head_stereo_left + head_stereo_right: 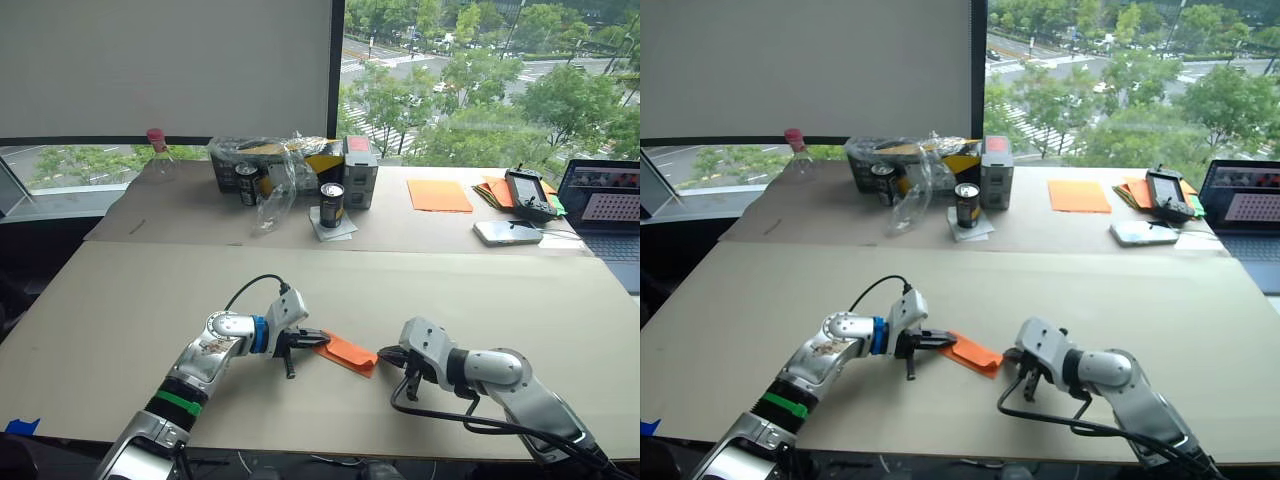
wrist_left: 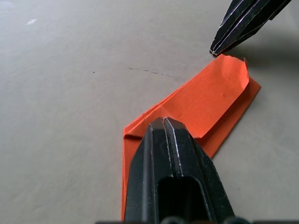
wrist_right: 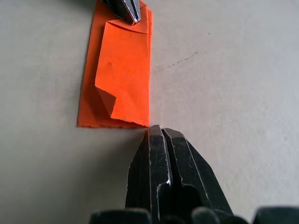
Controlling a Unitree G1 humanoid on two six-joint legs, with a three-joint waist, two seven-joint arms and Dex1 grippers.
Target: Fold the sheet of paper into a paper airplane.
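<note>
The left gripper point(image 1: 312, 338) is pressing its closed fingers down on the far-left end of the sheet of paper point(image 1: 346, 352), which is lying flat on the table point(image 1: 120, 300) between the two arms, already folded into a narrow layered strip. The gripper is not grasping anything; it is only pinning the paper so that it is not sliding. The top flap of the strip is lying a little loose, with one corner curling up at the end facing the right arm. The right gripper point(image 1: 384, 355) is also closed and empty, and its tip is touching the table just at the corner of that end.

In my judgement, a late fold is in hand: the layers are being flattened. The next move is probably asking the right gripper to slide over the curled corner and press the crease, while the left one is holding the paper firm.
</note>
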